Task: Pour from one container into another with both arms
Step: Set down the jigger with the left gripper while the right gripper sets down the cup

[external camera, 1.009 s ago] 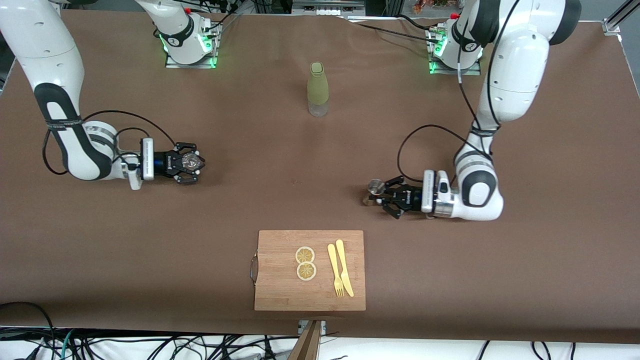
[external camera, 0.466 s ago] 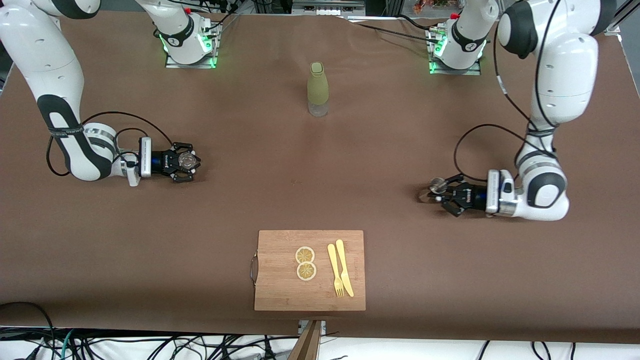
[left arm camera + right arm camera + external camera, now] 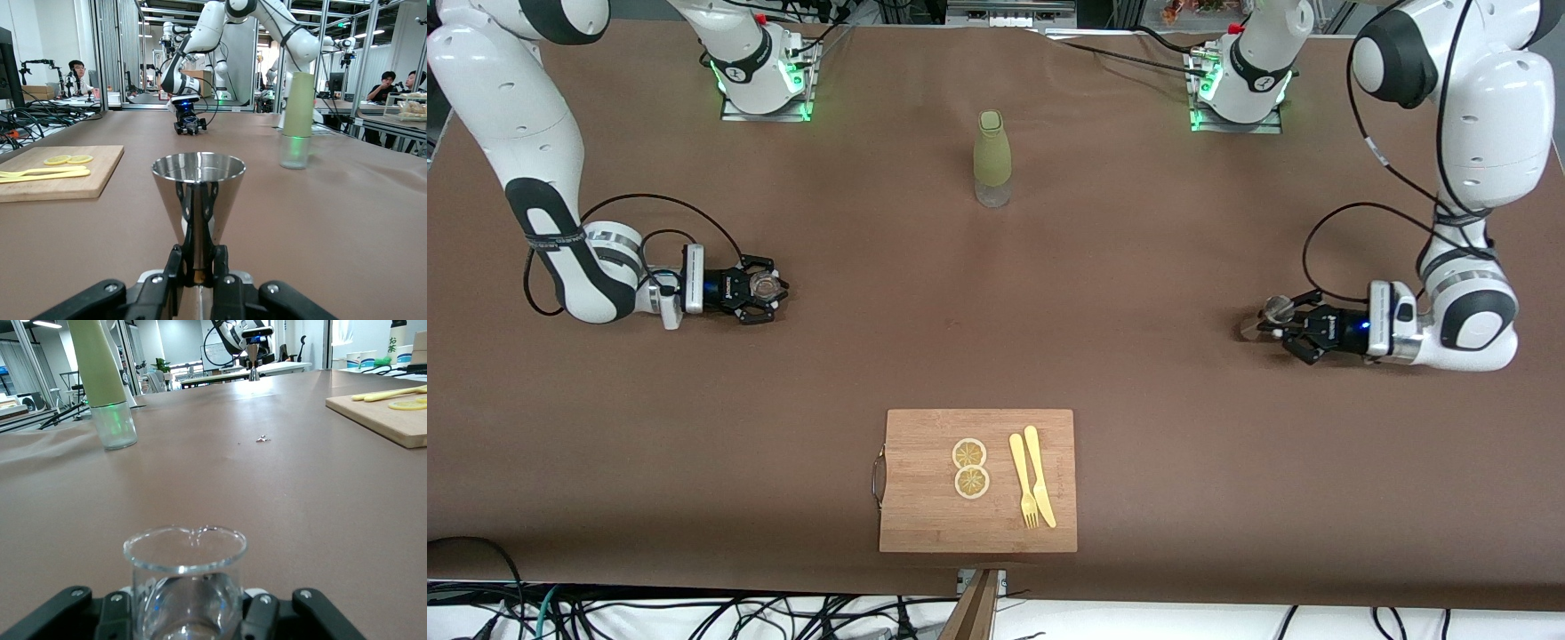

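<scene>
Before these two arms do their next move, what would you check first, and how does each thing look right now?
1. Left gripper shut on the metal jigger: ok, fingers pinch its narrow waist.
2. Jigger upright, mouth up: ok.
3. Right gripper shut on the glass cup: ok, fingers on both sides.
4. Cup upright: ok; whether it holds liquid: cannot tell.
5. Cup and jigger close enough to pour: not ok, they sit at the two ends of the table.
6. Green bottle and cutting board out of the straight path between them: ok.

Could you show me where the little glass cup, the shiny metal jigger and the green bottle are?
glass cup point(image 3: 185, 550): right wrist view, rim.
metal jigger point(image 3: 198, 193): left wrist view, upper cone.
green bottle point(image 3: 992, 156): front view, body.
</scene>
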`<action>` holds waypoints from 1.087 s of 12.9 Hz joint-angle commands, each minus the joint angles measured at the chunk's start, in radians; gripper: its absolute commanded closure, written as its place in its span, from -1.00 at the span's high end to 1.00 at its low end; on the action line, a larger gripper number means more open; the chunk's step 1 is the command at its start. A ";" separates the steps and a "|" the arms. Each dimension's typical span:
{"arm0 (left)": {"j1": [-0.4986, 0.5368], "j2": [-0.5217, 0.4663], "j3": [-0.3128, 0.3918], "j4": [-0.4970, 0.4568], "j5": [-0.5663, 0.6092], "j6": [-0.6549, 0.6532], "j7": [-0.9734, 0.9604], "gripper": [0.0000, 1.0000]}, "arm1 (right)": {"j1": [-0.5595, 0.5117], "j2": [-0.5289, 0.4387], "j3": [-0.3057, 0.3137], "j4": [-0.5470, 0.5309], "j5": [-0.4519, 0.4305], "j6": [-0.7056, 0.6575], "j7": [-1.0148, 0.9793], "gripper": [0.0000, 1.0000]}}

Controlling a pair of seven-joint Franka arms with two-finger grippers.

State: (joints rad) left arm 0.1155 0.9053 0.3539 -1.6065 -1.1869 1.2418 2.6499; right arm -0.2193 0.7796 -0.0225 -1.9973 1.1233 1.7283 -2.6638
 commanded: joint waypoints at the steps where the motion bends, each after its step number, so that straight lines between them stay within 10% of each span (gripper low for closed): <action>1: 0.041 -0.023 0.019 -0.032 0.061 -0.039 0.108 -1.00 | -0.003 0.020 0.007 0.015 -0.019 0.014 -0.024 -0.56; 2: 0.059 -0.022 0.022 -0.032 0.079 -0.041 0.136 -1.00 | -0.002 0.020 0.007 0.015 -0.025 0.016 -0.022 -0.28; 4: 0.087 -0.008 0.022 -0.030 0.102 -0.061 0.185 -1.00 | 0.000 0.012 0.007 0.015 -0.036 0.016 -0.010 0.95; 14: 0.130 0.081 0.022 -0.009 0.105 -0.055 0.323 -1.00 | -0.011 -0.057 -0.060 0.018 -0.141 0.014 -0.001 0.97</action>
State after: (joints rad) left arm 0.2417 0.9665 0.3716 -1.6236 -1.1030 1.2053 2.7714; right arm -0.2194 0.7569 -0.0539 -1.9807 1.0204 1.7239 -2.6735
